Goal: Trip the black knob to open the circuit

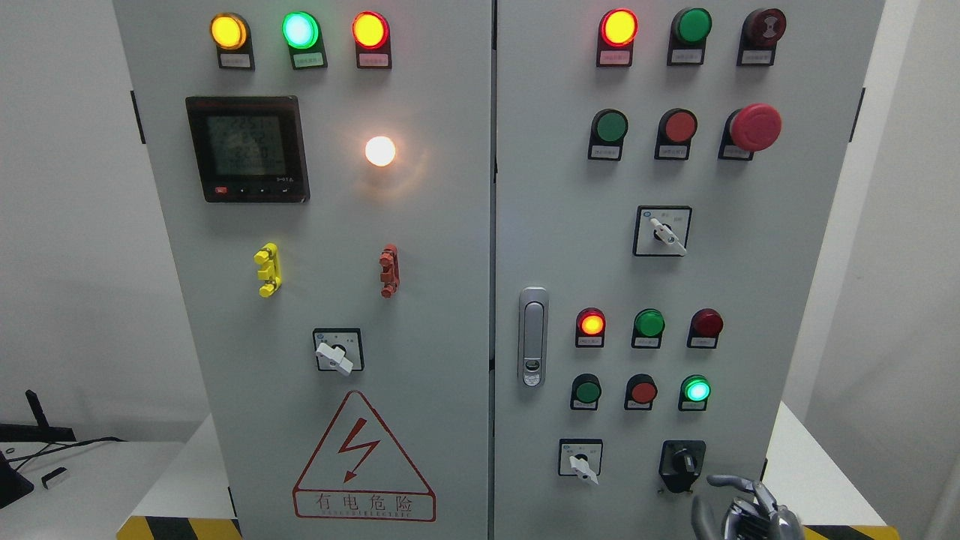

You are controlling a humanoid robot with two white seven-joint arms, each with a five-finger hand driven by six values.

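The right hand (pixel 742 510) is seen just below and right of the black knob (pixel 682 463), fingers loosely curled, nothing held or touched. Three white selector switches (pixel 334 354) are counted besides that one knob.

1. The cabinet (pixel 450 247) is painted pale grey.
2. The black knob (pixel 682 463) is mounted on a black plate.
3. The right hand (pixel 742 514) is finished in silver-grey metal.
4. The emergency button (pixel 754 127) is coloured red.
5. The warning triangle (pixel 363 459) is outlined in red, with a red lightning bolt.
6. The two clips are coloured yellow (pixel 267 270) and red (pixel 388 271).
7. The base stripe (pixel 178 528) is patterned in yellow and black diagonals.
8. The meter (pixel 247 148) is framed in black, with a grey-green display.
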